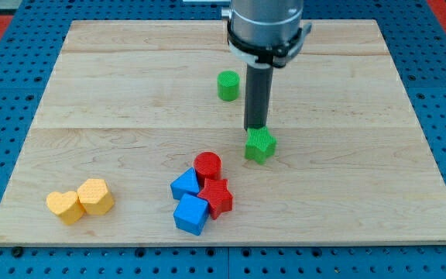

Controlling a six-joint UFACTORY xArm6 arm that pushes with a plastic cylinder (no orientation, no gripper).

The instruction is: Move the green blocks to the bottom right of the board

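A green cylinder (pixel 228 84) stands on the wooden board (pixel 347 178) near the view's top centre. A green star-shaped block (pixel 260 145) lies at the board's middle. My tip (pixel 255 129) stands right at the top edge of that green star block, touching or almost touching it. The green cylinder is up and to the left of the rod, apart from it.
A red cylinder (pixel 207 166), a red star-shaped block (pixel 217 197), a blue block (pixel 184 186) and a blue cube (pixel 191 214) cluster at the bottom centre. Two yellow blocks, a heart (pixel 64 206) and a hexagon (pixel 95 195), lie at the bottom left.
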